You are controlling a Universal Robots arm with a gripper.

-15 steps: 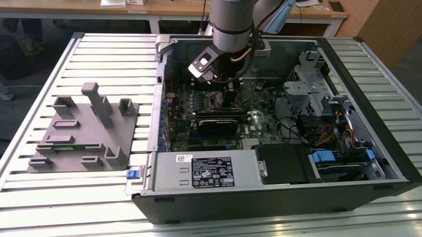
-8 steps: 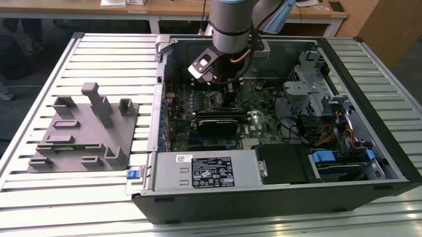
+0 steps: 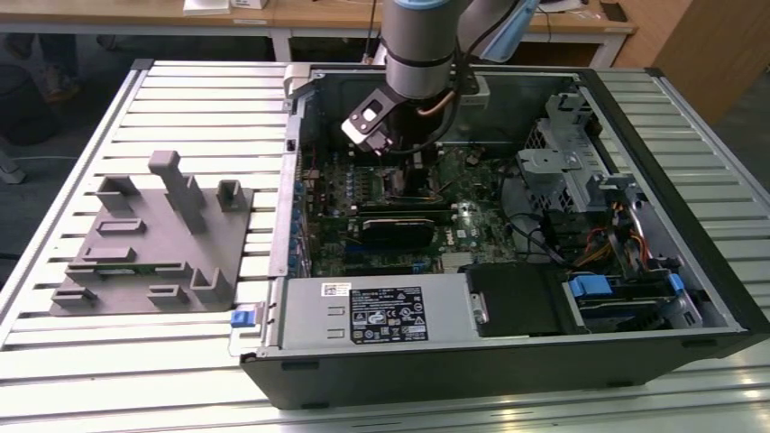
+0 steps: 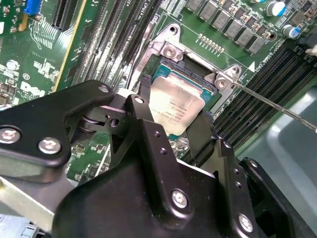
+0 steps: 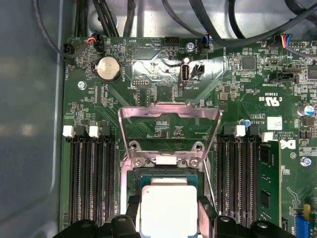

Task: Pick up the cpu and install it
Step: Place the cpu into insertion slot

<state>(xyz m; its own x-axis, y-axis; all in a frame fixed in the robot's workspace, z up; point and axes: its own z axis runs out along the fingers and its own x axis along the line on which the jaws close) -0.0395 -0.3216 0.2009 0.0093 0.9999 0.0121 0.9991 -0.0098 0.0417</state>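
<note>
Arm reaches down into the open computer case point(image 3: 506, 365), exterior view, gripper point(image 3: 416, 185) low over the motherboard point(image 3: 481, 225); grey tray point(image 3: 144, 262) sits well off to the exterior view's left. Second wrist view: cpu point(image 4: 176, 106) lies flat, silver top up, edges square with the socket point(image 4: 195, 69), fingers point(image 4: 147, 96) pressed on two opposite sides, jaws partway open. First wrist view: load plate point(image 5: 168, 111) stands flipped up just beyond it, memory slots point(image 5: 91, 183) flanking both sides.
</note>
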